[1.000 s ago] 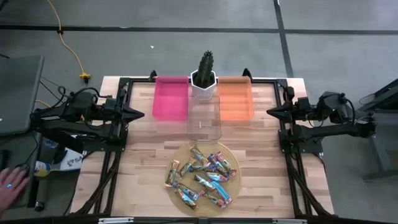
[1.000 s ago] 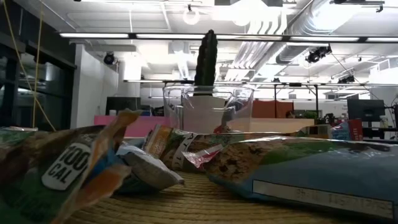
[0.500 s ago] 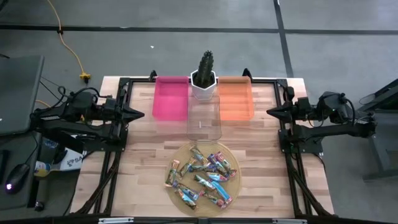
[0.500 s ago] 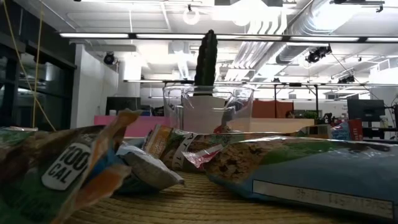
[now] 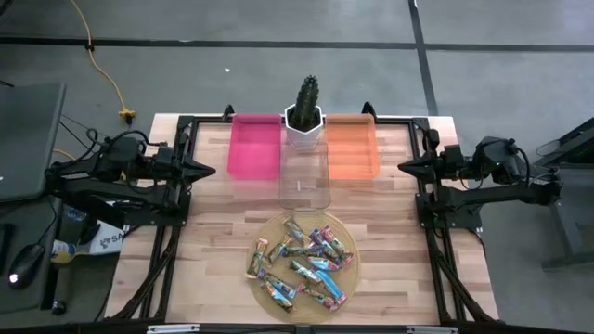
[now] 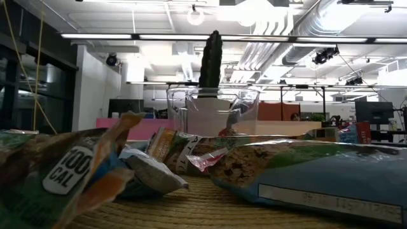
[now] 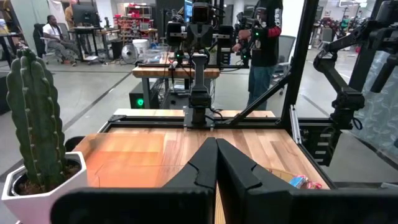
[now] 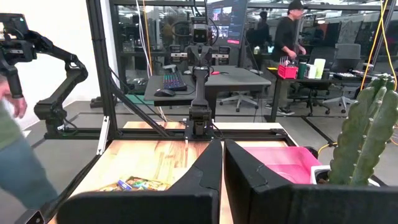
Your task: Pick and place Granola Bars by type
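Some fifteen bars [image 5: 302, 263] lie heaped every which way on a round woven mat [image 5: 267, 232] at the near middle of the table [image 5: 390, 213], none yet sorted. Both arms wait at the table's side edges, level with the bins and well apart from the heap. The left claw [image 5: 212, 170] points inward with its fingers pressed together; the bars lie forward-right of it and toward the near edge. The right claw [image 5: 405, 167] mirrors it, fingers likewise together, with the bars forward-left of it. The heap sits about midway between the two, so neither arm looks clearly nearer. The bars share no common long axis; each pick would likely need its own wrist turn. Beyond the mat, directly between the claws, stands a clear bin [image 5: 303, 181], apparently empty. Farther back, a pink bin [image 5: 254, 146] lies on the left claw's side and an orange bin [image 5: 352, 147] on the right's, both empty, with a potted cactus [image 5: 304, 113] between them.
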`<state>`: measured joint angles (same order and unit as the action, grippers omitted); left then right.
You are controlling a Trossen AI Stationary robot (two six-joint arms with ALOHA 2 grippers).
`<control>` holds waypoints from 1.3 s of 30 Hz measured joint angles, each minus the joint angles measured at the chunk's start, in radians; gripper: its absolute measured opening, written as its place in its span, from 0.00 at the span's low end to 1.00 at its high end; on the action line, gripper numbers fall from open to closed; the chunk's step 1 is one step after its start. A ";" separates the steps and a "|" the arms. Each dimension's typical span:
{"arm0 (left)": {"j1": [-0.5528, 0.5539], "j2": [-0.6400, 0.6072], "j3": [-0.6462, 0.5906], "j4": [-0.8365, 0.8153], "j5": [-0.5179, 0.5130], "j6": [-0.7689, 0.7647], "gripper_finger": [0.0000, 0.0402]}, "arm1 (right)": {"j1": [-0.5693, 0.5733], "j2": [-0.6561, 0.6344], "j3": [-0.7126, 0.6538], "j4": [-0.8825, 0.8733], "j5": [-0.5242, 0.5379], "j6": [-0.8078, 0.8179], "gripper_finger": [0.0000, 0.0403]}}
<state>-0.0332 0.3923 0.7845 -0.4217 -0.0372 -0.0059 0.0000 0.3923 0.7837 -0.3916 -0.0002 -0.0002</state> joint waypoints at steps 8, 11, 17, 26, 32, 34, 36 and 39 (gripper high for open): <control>0.000 0.000 0.000 0.000 0.000 0.000 0.00 | 0.000 0.000 0.000 0.000 0.000 0.000 0.00; 0.000 0.000 0.000 0.000 0.000 -0.001 0.00 | 0.000 0.000 0.000 0.000 0.000 0.000 0.00; 0.000 0.004 0.000 0.009 -0.014 -0.002 0.00 | 0.000 0.000 0.000 0.000 0.000 0.000 0.00; 0.000 0.004 0.000 -0.007 0.002 -0.073 0.00 | 0.000 0.000 0.000 0.000 0.000 0.000 0.00; 0.000 0.005 0.000 0.000 0.001 -0.129 0.00 | 0.000 0.000 0.000 0.000 0.000 0.000 0.00; 0.000 0.005 0.000 0.005 0.001 -0.130 0.00 | 0.000 0.000 0.000 0.000 0.000 0.000 0.00; 0.000 0.005 0.000 0.020 -0.021 -0.130 0.00 | 0.000 0.000 0.000 0.000 0.000 0.000 0.00; 0.000 0.005 0.000 0.024 -0.072 -0.132 0.00 | 0.000 0.000 0.000 0.000 0.000 0.000 0.00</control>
<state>-0.0330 0.3973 0.7845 -0.3975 -0.1094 -0.1376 0.0002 0.3923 0.7837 -0.3920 0.0002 -0.0002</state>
